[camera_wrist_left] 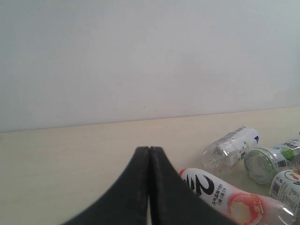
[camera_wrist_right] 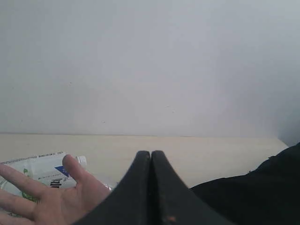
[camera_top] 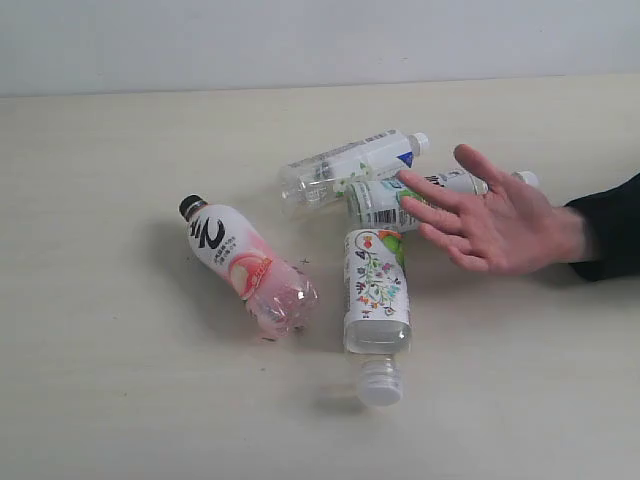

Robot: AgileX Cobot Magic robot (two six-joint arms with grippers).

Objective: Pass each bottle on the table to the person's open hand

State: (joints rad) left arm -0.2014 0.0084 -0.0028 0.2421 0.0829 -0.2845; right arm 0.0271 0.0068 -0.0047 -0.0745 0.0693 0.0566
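Note:
Four bottles lie on the cream table (camera_top: 100, 300). The pink bottle (camera_top: 245, 265) with its black cap lies left of the floral-label bottle (camera_top: 376, 300), whose white cap points toward the near edge. Behind them lie the slim white-label bottle (camera_top: 350, 165) and the green-dot-label bottle (camera_top: 385, 200), partly hidden under the person's open hand (camera_top: 495, 222). Neither gripper shows in the exterior view. My left gripper (camera_wrist_left: 149, 150) is shut and empty, with the pink bottle (camera_wrist_left: 225, 194) well ahead of and below its fingers. My right gripper (camera_wrist_right: 150, 153) is shut and empty, well short of the hand (camera_wrist_right: 51, 199).
The person's black sleeve (camera_top: 610, 225) comes in from the right edge and shows beside my right gripper as the sleeve (camera_wrist_right: 253, 197). A pale wall (camera_top: 320, 40) rises behind the table's far edge.

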